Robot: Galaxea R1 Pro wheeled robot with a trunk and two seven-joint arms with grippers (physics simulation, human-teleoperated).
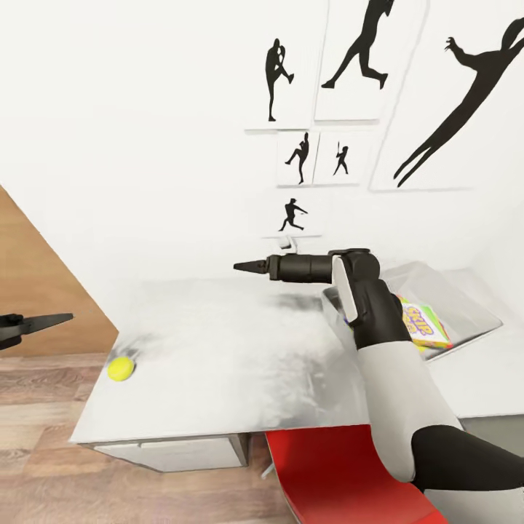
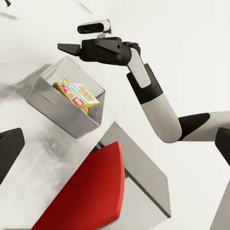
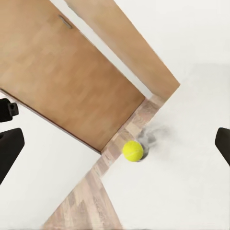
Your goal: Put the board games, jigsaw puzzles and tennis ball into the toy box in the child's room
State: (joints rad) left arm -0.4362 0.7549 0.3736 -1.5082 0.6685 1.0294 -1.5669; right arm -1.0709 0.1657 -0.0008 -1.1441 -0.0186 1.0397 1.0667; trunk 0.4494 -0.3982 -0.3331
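Observation:
The tennis ball [image 1: 121, 368] lies near the front left corner of the glossy grey table [image 1: 240, 364]; it also shows as a yellow-green ball [image 3: 132, 150] by the table edge. My right gripper [image 1: 244, 267] hovers above the table's back middle, pointing left, well away from the ball. Its fingers [image 3: 9, 149] stand wide apart, open and empty. My left gripper [image 1: 49, 320] hangs off the table's left side, fingers [image 2: 9, 151] spread, open and empty. At the table's right end, the grey toy box [image 1: 473, 309] holds a SKIP BO board game [image 1: 426, 325] and other colourful flat toys [image 2: 76, 94].
A red swivel chair [image 1: 327, 466] sits at the table's front edge under my right arm. A wooden door [image 1: 33, 291] and plank floor [image 1: 44, 466] lie to the left. Black silhouette pictures [image 1: 349, 65] hang on the white wall behind the table.

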